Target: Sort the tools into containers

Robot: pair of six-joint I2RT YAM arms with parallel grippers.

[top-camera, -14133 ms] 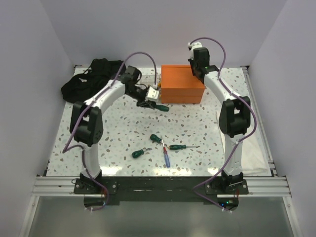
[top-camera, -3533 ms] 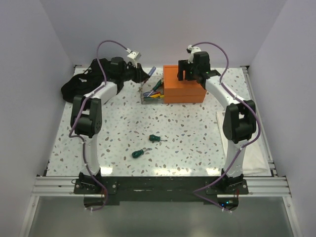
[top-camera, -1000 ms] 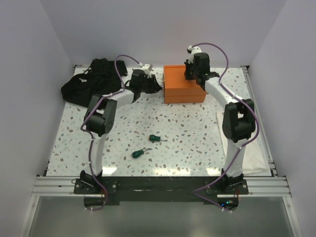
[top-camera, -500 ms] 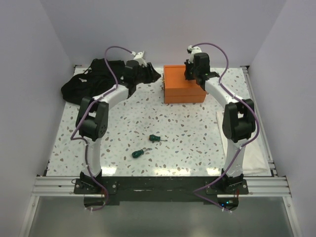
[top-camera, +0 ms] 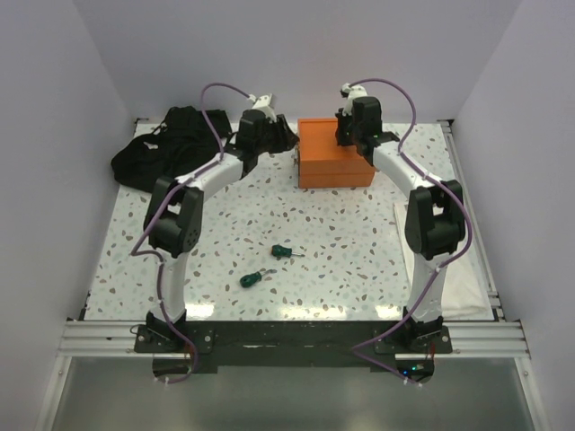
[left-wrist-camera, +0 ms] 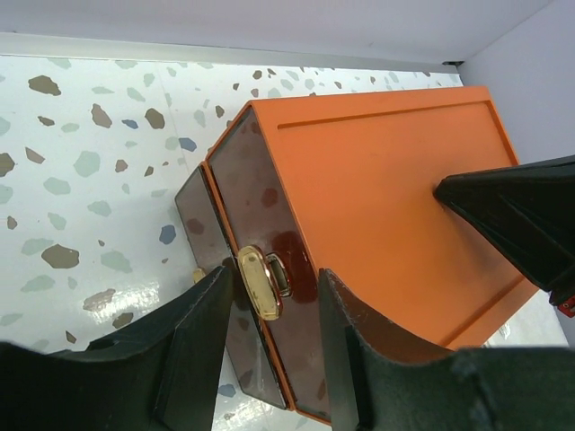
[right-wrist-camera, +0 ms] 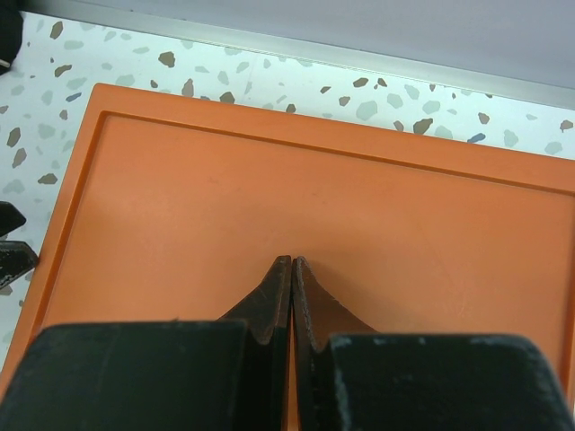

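Left jaws: part open, straddling the gold latch (left-wrist-camera: 260, 284) on the box's dark end; clamping nothing.
Right jaws: shut, empty, tips pressed on the orange box (top-camera: 334, 153) lid.
Tools: lying loose mid-worktop (top-camera: 359, 242), well apart from the box.
Risk: jaws may slip off the small latch; the press on the lid may jam it or skid the box.
Count: two green screwdrivers (top-camera: 283, 250) (top-camera: 254, 278), one box, one black cloth heap (top-camera: 157, 148); no clear bin in view.
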